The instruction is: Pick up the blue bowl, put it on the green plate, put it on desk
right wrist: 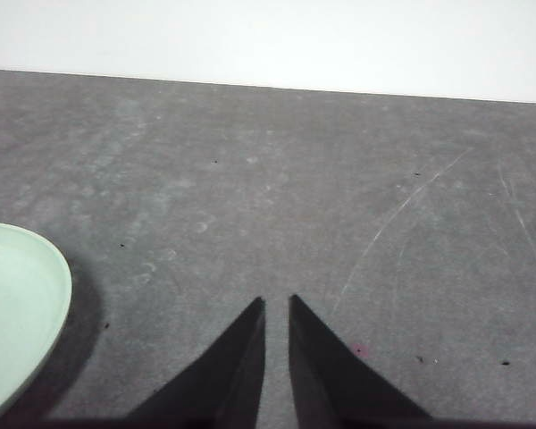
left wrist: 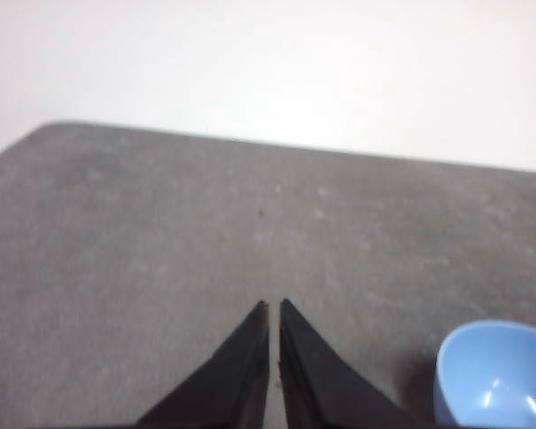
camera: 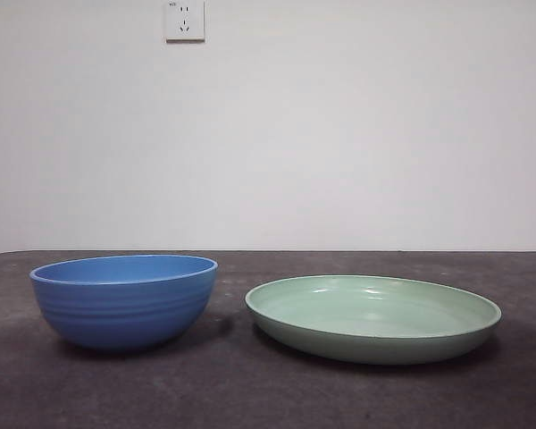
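Two dishes sit on the desk [camera: 268, 393], and neither has been touched by an arm, so the task looks to be at its very start. The blue bowl [camera: 123, 299] stands upright on the tabletop, just beside the green plate [camera: 373, 317] but apart from it, with a strip of bare desk between them. The plate is empty.

The left gripper [left wrist: 273, 308] hangs above bare desk with its jaws drawn in to a thin slit and nothing between them; the bowl's rim shows at the corner of that wrist view, near but clear of the jaws. The right gripper [right wrist: 277, 304] is likewise narrowed to a slim gap, holding nothing, over open desk with only the plate's edge in sight. Whether either pair of tips actually touches is hard to say.

Everything remains: grasping the bowl, setting it on the plate, then putting it back on the desk. The left arm seems better placed for the pick.
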